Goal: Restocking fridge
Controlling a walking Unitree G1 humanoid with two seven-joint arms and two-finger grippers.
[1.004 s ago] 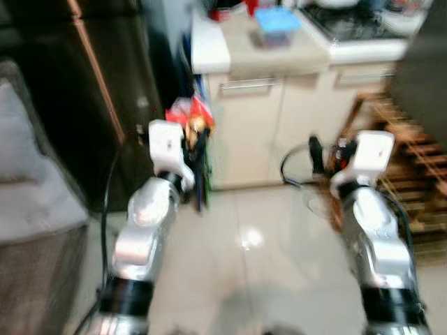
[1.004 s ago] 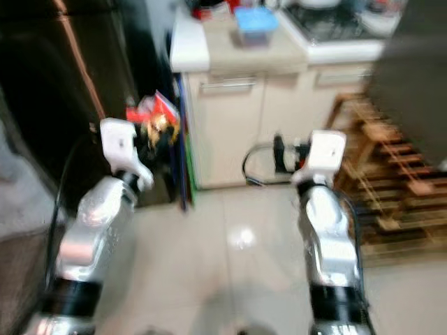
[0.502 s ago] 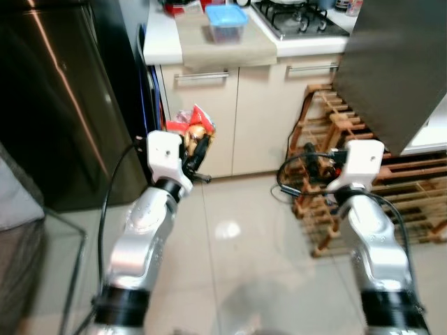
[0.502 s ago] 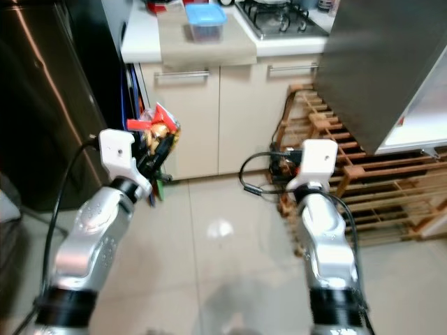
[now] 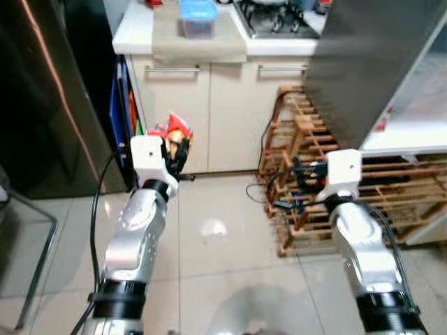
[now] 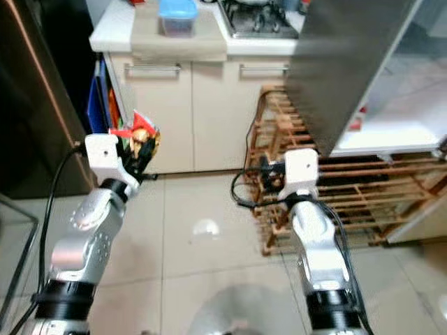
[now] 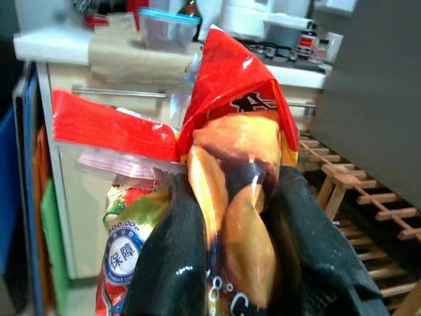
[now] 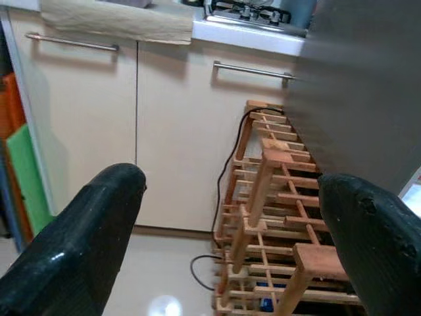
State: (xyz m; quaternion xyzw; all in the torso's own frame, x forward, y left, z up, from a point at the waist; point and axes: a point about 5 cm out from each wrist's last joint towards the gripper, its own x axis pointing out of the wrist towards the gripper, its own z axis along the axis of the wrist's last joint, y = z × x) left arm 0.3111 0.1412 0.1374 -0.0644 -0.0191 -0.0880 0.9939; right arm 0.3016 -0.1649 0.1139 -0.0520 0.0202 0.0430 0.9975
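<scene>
The snack bag (image 7: 230, 191) sits pinched between the left gripper (image 5: 176, 150)'s two black fingers (image 7: 168, 263), left of centre in the head view and raised in front of the cabinet (image 5: 209, 112). It is a red and orange foil-and-film pouch with a second printed packet (image 7: 125, 250) bunched beside it. It looks light, soft and crinkly, probably slick, and its contents may crush, so a firm pinch across the middle of the pouch seems the safest hold. The right gripper (image 5: 297, 174) hangs spread wide and empty, right of centre, before the wooden rack (image 5: 307, 174). The fridge's side wall (image 5: 363, 63) fills the upper right, a white shelf (image 5: 412, 132) beyond it. A blue-lidded tub (image 5: 198, 15) rests on the counter at upper centre.
</scene>
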